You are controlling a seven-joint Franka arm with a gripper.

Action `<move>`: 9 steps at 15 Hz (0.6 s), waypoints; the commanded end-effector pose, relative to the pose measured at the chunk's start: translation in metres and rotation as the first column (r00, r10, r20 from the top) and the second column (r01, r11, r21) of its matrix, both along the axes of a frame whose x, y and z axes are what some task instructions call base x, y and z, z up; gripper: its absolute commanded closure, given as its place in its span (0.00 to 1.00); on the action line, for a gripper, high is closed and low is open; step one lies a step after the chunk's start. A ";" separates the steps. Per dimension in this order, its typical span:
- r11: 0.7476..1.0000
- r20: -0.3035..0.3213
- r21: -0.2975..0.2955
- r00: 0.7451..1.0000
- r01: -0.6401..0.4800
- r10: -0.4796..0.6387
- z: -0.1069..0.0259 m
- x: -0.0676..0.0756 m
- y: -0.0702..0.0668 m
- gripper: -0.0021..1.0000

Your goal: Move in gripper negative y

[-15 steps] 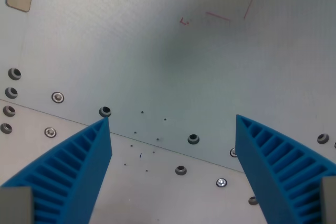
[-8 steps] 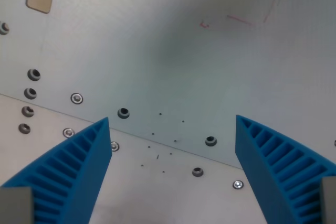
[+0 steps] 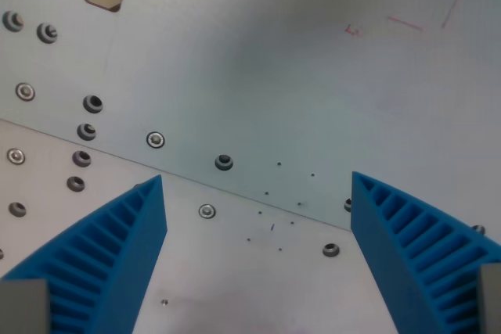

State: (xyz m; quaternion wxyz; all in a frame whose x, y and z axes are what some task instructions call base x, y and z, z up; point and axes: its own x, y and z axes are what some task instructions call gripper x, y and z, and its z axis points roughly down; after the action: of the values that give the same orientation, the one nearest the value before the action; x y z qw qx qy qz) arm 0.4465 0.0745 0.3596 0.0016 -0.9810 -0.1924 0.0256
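No readable text, labels, brands or numbers. Only marks: thin red pen lines drawn on the grey metal plate at the wrist view's upper right, one short horizontal stroke, one slanted stroke beside it, and a small red squiggle to their left, maybe an "L" or "E", too faint to tell. Nothing printed on the blue tool fingers.
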 end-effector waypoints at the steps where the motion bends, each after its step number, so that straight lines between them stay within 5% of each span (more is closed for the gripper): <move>1: 1.000 0.041 0.002 0.999 0.016 -0.016 0.004 -0.017 0.011 0.00; 9: 1.000 0.041 0.002 0.999 0.016 -0.016 0.004 -0.031 0.048 0.00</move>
State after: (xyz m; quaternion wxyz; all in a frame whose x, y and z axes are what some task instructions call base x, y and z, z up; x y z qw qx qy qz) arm 0.4298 0.1223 0.3593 -0.0017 -0.9801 -0.1951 0.0369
